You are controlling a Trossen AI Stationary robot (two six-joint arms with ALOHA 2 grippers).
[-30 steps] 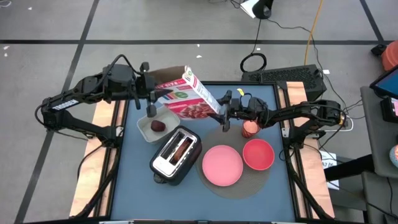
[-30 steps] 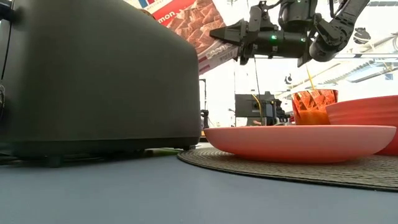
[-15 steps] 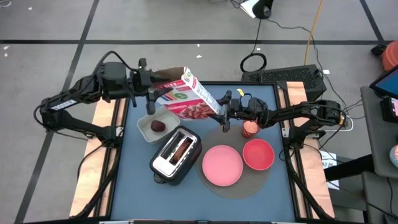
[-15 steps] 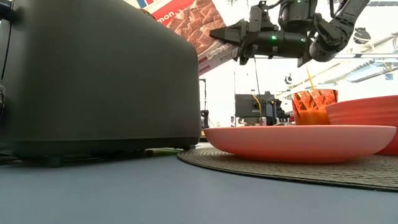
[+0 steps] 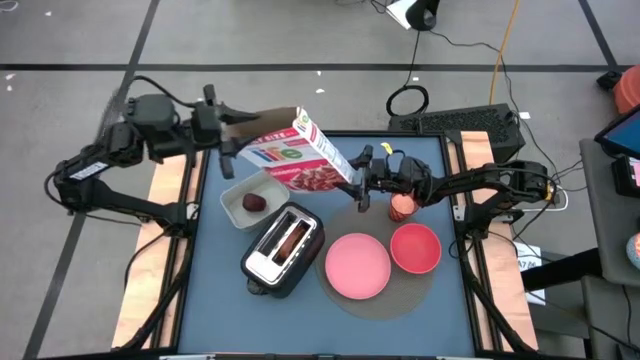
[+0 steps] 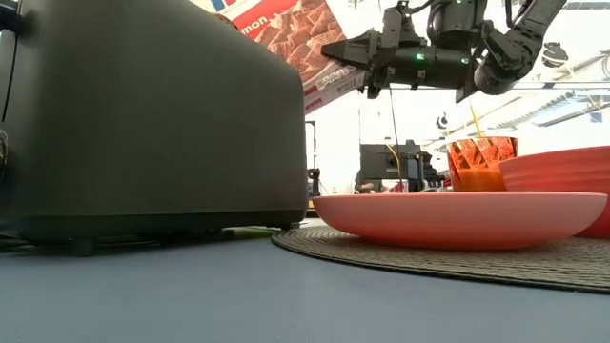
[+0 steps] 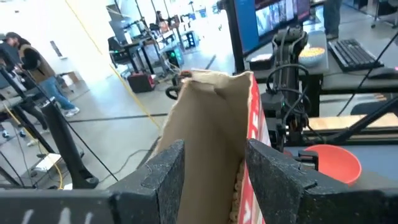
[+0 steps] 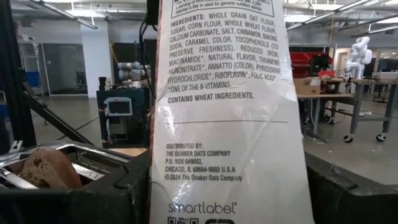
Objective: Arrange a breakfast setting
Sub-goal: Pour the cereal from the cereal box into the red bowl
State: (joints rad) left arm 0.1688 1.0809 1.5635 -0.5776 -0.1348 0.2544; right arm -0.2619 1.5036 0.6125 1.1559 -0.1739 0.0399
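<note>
The toaster [image 6: 152,119] is filling the low view's left side, hiding the white container and fruit behind it.

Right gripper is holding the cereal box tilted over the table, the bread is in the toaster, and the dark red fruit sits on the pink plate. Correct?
Not quite. In the high view the dark red fruit lies in the white container beside the toaster; the pink plate is bare. The right gripper does hold the cereal box.

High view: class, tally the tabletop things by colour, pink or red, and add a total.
Pink: 1, the plate
Red: 2, the bowl and the fruit
Total: 3
</note>
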